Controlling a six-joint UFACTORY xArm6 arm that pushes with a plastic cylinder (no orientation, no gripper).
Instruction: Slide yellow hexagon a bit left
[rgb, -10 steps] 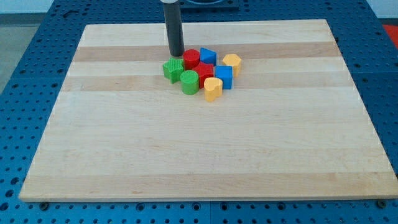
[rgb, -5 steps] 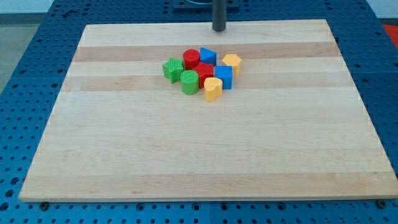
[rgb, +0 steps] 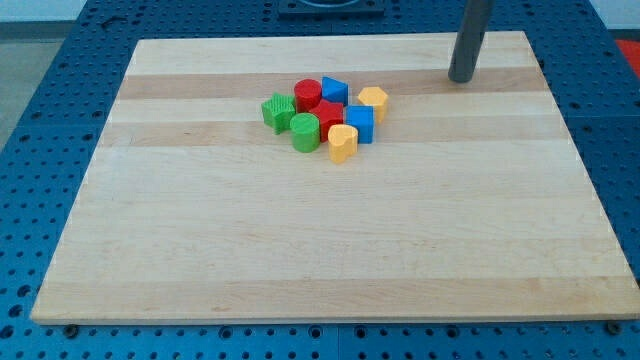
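My tip (rgb: 461, 79) stands on the desk (rgb: 300, 250) near the view's top right, at the lower end of the straight dark rod (rgb: 469, 40). The arm ends in this bare rod and carries no pincer, so nothing is released, clenched or grasped. The tip touches no block and sits well to the view's right of the cluster, slightly higher in the view than the nearest block.

That nearest block is the yellow hexagon (rgb: 373, 100), at the cluster's right edge, just up and right of the blue cube (rgb: 359, 123) and close against it. To the hexagon's left is a second blue block (rgb: 334, 90), its shape unclear, beside the red cylinder (rgb: 307, 94). Another red block (rgb: 330, 115) sits in the middle of the group, mostly hidden by its neighbours. Below it lies the yellow heart-shaped block (rgb: 342, 143), next to the green cylinder (rgb: 305, 131). The green ribbed block (rgb: 278, 110) marks the cluster's left end.

The desk is pale banded wood, resting on a blue perforated base (rgb: 40, 100). No brand, label or writing can be read anywhere.
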